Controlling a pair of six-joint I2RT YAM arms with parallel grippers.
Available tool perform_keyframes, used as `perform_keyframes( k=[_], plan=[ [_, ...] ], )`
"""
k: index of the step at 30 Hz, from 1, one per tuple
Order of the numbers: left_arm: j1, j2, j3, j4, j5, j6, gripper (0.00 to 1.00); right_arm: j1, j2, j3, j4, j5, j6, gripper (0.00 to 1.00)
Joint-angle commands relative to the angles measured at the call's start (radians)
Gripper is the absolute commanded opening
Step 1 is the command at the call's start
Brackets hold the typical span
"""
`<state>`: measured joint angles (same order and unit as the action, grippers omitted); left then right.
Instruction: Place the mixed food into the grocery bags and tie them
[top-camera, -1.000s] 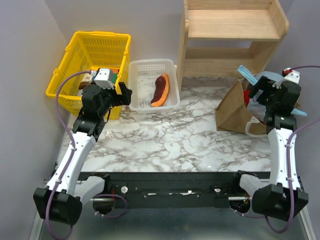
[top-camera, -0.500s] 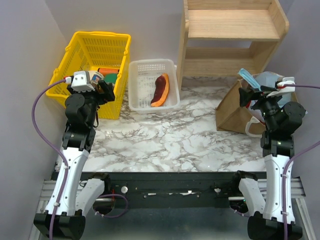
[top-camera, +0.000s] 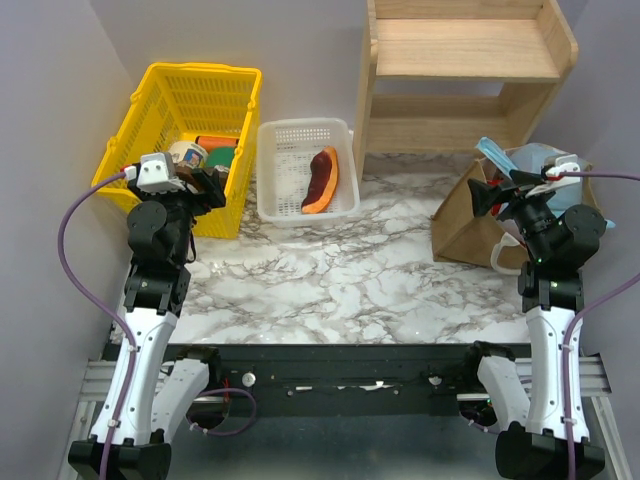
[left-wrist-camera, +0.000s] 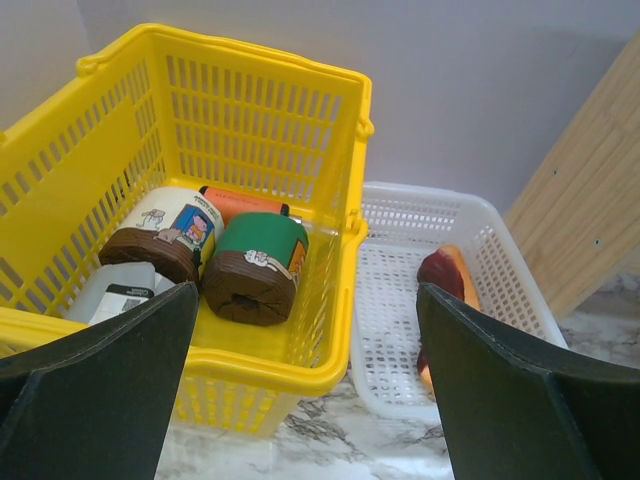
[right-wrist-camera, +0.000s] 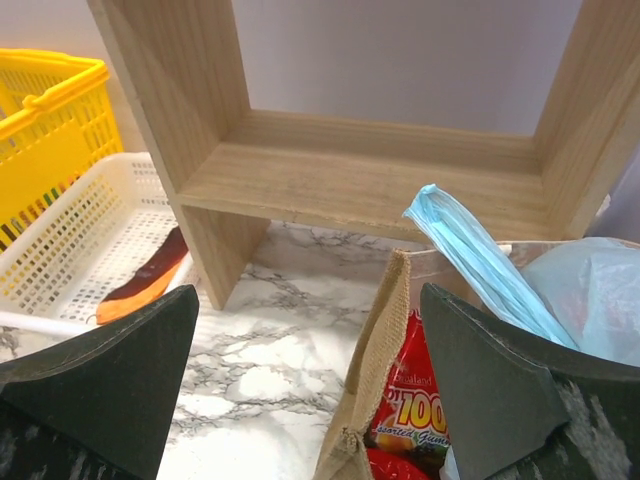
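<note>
The tan-brown bag (top-camera: 462, 225) stands at the right of the table, its mouth open. In the right wrist view a shiny red snack packet (right-wrist-camera: 415, 420) sits inside the tan-brown bag (right-wrist-camera: 385, 340). The light-blue bag (top-camera: 530, 160) rises out of it, its twisted top (right-wrist-camera: 480, 260) pointing up-left. My right gripper (top-camera: 487, 195) is open and empty above the brown bag's left rim (right-wrist-camera: 310, 390). My left gripper (top-camera: 210, 185) is open and empty in front of the yellow basket (left-wrist-camera: 310, 390). No loose fruit shows.
The yellow mesh basket (top-camera: 160, 110) at the back left holds jars and cans (left-wrist-camera: 250, 265). The white slotted tray (top-camera: 290, 130) beside it holds the purple-and-orange wedge (top-camera: 322, 180). A wooden shelf (top-camera: 465, 60) stands at the back right, close behind the bags.
The left gripper has drawn back left from the tray's edge to the basket's front. The right arm has pulled back and risen, its gripper now pointing left over the brown bag.
</note>
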<state>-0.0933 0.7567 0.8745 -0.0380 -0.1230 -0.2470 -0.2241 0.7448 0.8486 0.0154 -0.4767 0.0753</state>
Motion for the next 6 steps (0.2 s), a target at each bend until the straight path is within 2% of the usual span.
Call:
perform_keyframes(
  k=[1, 6],
  plan=[
    [0.004, -0.013, -0.014, 0.055, -0.015, 0.014, 0.99, 0.002, -0.015, -0.011, 0.034, -0.028, -0.02, 1.0],
    [0.004, -0.011, -0.019, 0.059, -0.012, 0.009, 0.99, 0.002, -0.021, -0.011, 0.032, -0.03, -0.02, 1.0]
  ],
)
